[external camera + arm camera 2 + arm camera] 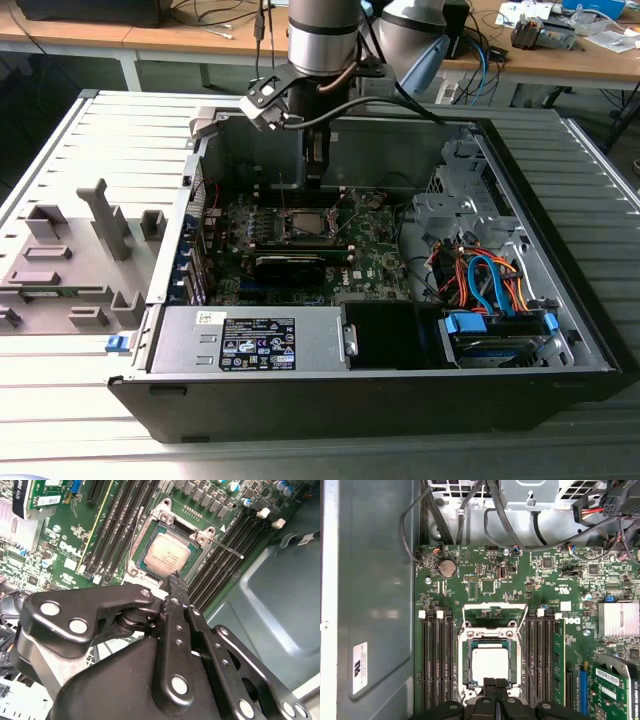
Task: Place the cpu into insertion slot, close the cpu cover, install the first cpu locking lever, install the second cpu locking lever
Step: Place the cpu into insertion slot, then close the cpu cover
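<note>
Silvery-tan cpu [490,664] is down in the insertion slot [466,645], so step one looks done! The gripper [495,685] hovers at the socket's edge, fingers pressed together, gripping nothing. The cpu cover [495,604] seems to stand raised beyond the chip, though that's hard to confirm. Closing it calls for a gentle push on that frame, clear of the chip.
</note>
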You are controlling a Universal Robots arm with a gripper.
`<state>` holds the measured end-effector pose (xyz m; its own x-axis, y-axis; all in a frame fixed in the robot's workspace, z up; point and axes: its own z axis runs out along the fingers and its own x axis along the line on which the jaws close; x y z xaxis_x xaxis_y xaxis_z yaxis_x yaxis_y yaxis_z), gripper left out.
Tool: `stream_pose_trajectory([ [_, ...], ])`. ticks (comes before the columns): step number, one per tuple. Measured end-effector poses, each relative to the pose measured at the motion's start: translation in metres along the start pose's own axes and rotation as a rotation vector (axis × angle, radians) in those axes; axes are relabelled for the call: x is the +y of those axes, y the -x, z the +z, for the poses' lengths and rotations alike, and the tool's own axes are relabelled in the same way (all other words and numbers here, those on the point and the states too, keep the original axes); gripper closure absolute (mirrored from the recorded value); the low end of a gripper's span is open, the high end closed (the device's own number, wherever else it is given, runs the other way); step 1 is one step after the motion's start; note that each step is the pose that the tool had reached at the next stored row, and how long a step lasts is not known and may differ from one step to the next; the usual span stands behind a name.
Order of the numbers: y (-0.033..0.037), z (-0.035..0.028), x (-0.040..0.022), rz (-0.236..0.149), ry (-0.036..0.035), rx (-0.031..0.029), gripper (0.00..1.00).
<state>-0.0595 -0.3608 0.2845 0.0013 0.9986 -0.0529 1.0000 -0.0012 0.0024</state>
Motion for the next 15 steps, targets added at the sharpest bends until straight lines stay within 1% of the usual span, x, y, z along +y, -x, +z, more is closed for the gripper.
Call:
stream_pose_trajectory([
  [1, 0.0002, -0.0035, 0.0, 0.0, 0.0, -0.0001, 0.89],
  [8, 0.0003, -0.0038, 0.0, 0.0, 0.0, 0.0002, 0.89],
  [15, 0.0046, -0.0035, 0.0005, 0.0, 0.0, 0.0002, 0.89],
])
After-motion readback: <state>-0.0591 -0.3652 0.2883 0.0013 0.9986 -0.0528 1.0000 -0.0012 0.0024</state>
